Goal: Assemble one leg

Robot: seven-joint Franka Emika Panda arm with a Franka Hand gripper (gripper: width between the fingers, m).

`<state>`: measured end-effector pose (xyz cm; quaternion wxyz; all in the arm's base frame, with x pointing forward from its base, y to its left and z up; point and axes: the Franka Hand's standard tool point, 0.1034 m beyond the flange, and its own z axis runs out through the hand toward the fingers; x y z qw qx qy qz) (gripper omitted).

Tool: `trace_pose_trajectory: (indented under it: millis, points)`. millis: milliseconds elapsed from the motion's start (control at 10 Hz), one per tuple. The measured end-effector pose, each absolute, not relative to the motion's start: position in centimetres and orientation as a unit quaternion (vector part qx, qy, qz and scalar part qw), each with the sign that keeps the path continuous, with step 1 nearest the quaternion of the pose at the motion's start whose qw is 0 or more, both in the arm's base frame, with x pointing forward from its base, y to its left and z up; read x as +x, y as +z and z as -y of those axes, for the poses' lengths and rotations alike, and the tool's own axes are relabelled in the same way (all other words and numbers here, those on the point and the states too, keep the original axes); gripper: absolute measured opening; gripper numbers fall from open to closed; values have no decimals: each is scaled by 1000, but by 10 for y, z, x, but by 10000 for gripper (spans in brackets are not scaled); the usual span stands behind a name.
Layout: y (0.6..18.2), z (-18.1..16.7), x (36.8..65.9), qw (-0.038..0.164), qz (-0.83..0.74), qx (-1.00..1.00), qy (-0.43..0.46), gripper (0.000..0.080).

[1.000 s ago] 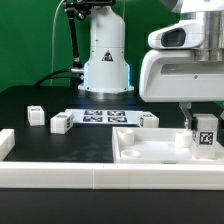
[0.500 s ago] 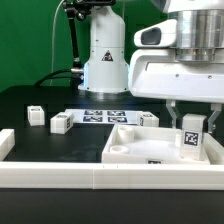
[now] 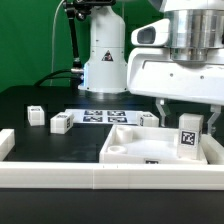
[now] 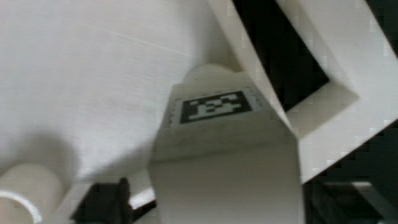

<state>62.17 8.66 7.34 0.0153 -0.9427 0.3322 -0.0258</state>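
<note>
The gripper hangs low at the exterior view's right, its two fingers opening around the leg, a small white block standing upright with its black-and-white tag facing the camera. The leg sits at the right end of the tabletop panel, a large flat white piece with a raised rim. In the wrist view the leg fills the middle of the picture, tag near its upper end, with a dark finger on each side of its lower end.

On the black table, beyond the panel, lies the marker board, flat and covered with tags. Just left of the board stands a second leg, and farther left a third. A fourth leg sits at the board's right, just behind the panel's far rim. The arm's white base rises at the far side of the table. A white ledge runs along the near edge.
</note>
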Motion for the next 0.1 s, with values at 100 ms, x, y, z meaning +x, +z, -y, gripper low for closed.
trace_pose_trajectory:
  millis: [100]
  points:
    - [73,-87,622,15,-332,-943,-26,585]
